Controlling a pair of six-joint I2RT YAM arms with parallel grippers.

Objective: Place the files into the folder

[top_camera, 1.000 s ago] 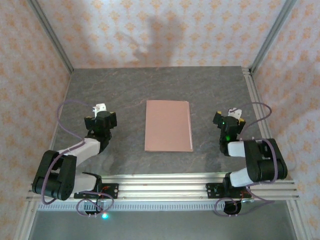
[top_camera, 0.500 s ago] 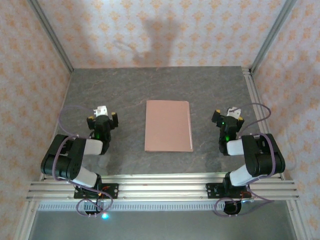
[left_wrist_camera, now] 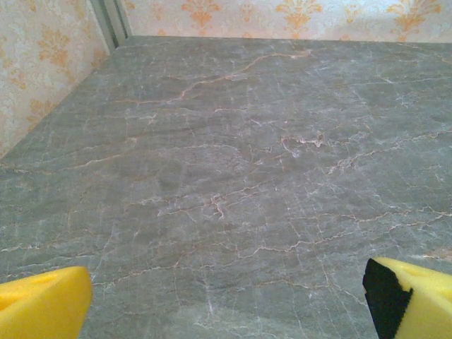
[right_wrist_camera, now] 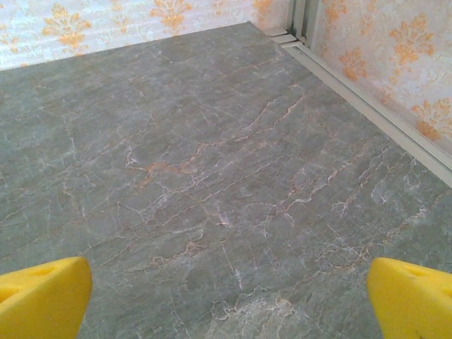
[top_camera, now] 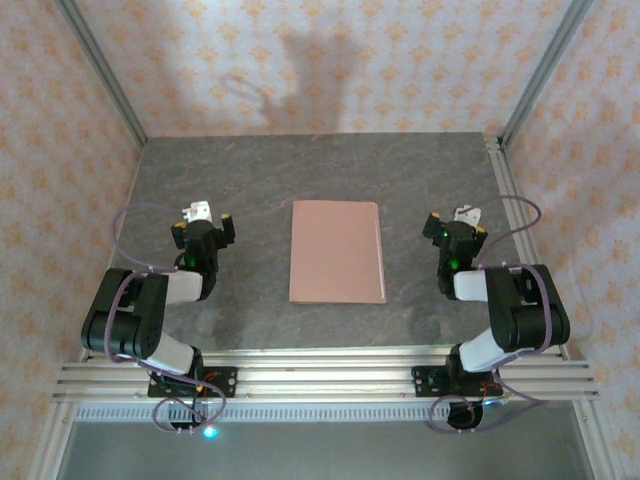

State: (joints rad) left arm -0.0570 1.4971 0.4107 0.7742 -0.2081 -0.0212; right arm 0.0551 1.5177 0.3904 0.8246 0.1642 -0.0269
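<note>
The folder [top_camera: 337, 251] lies shut and flat in the middle of the grey table, a plain salmon rectangle. The files are hidden from view. To the folder's left, well apart from it, my left gripper [top_camera: 203, 222] stands open low over the table. My right gripper [top_camera: 457, 221] stands open the same way to the folder's right. In the left wrist view the left gripper [left_wrist_camera: 226, 304] has its yellow fingertips [left_wrist_camera: 42, 305] spread wide over bare marble. The right gripper [right_wrist_camera: 229, 300] has yellow pads [right_wrist_camera: 409, 300] equally wide apart, with nothing between them.
The marble table top [top_camera: 250, 170] is ringed by patterned wallpaper walls with aluminium posts [top_camera: 100, 70] at the back corners. A metal rail [top_camera: 320, 365] carrying both arm bases runs along the near edge. A side rail [right_wrist_camera: 374, 113] borders the table on the right.
The left arm has reached out from its base, and its gripper has shifted slightly away from the rail. The right gripper has edged a little farther up the table. The folder has not moved.
</note>
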